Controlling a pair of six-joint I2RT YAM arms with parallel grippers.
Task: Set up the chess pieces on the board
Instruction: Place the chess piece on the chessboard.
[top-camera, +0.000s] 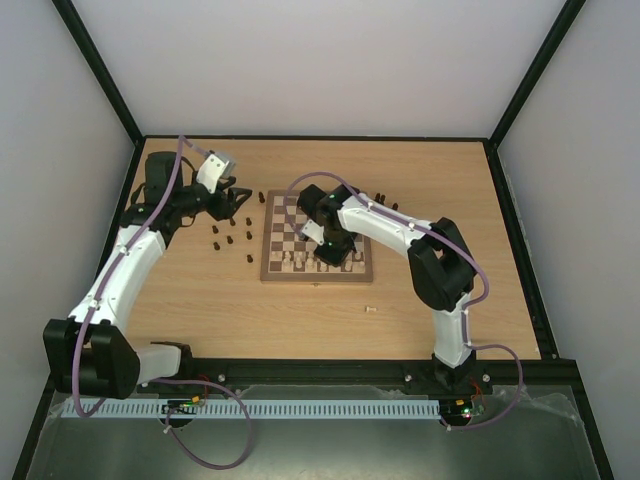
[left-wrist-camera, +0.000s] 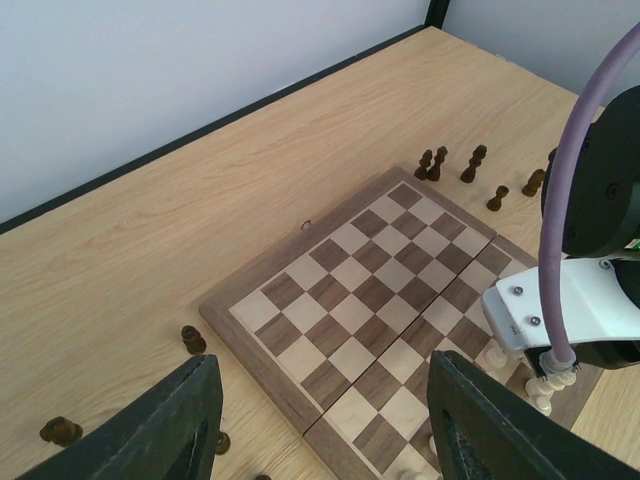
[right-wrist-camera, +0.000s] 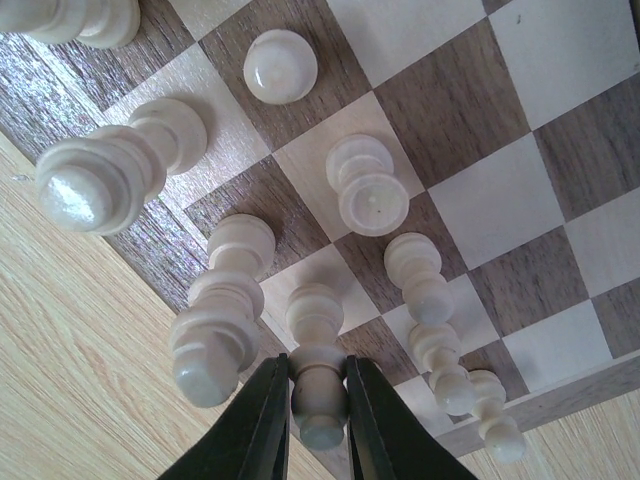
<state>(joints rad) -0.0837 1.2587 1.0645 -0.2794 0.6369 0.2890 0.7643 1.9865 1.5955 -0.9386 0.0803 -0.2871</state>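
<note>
The chessboard (top-camera: 290, 222) lies mid-table, also in the left wrist view (left-wrist-camera: 340, 290). Cream pieces (top-camera: 300, 260) stand along its near rows. My right gripper (top-camera: 333, 252) is low over those rows, shut on a cream chess piece (right-wrist-camera: 320, 375) that stands upright on a square, with other cream pieces (right-wrist-camera: 365, 190) close around it. My left gripper (top-camera: 236, 203) hovers open and empty over the table left of the board; its fingers (left-wrist-camera: 165, 425) frame the board's corner. Dark pieces (top-camera: 232, 238) stand loose left of the board, and more dark pieces (left-wrist-camera: 470, 165) beyond its right side.
One cream piece (top-camera: 370, 309) lies alone on the tabletop near the front of the board. Dark pieces (left-wrist-camera: 192, 340) stand close under the left gripper. Black frame rails (top-camera: 300, 138) edge the table.
</note>
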